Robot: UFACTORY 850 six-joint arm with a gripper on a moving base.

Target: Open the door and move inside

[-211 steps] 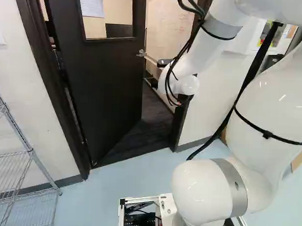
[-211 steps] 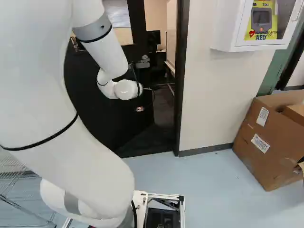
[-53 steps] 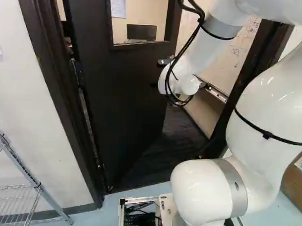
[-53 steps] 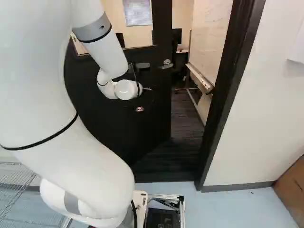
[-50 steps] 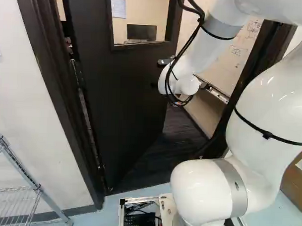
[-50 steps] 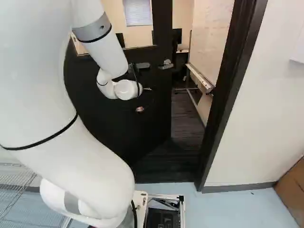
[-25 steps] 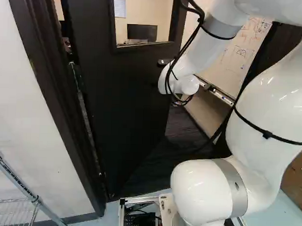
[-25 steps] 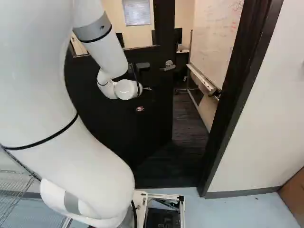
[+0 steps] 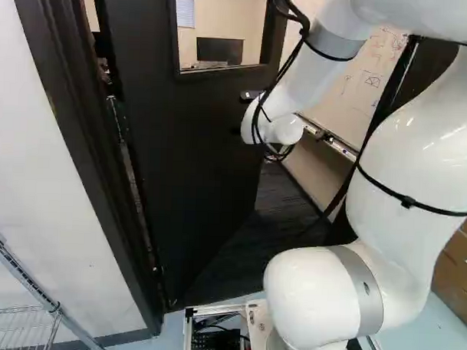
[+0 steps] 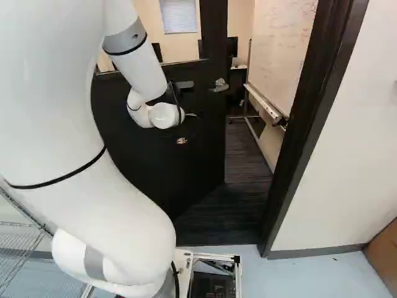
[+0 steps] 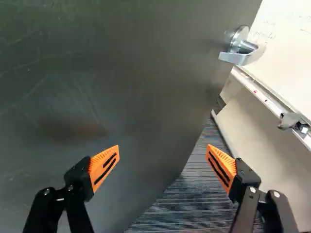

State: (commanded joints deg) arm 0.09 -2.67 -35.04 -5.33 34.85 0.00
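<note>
My hand (image 10: 181,141) is released, its orange pads (image 11: 105,166) spread wide before the dark, windowed door (image 9: 196,143); whether I touch it, I can't tell. The door stands partly open. Its silver lever handle (image 11: 241,53) sits ahead of me near the free edge. Through the opening I see dark striped carpet (image 10: 245,155) and a white whiteboard (image 10: 279,56).

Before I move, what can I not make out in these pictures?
Hidden: far face of the door, all views, by itself.
Hidden: handle, left base view, by the arm.
Cut off: door's top, base views, by the upper edge.
Too small: writing on the whiteboard, left base view.
</note>
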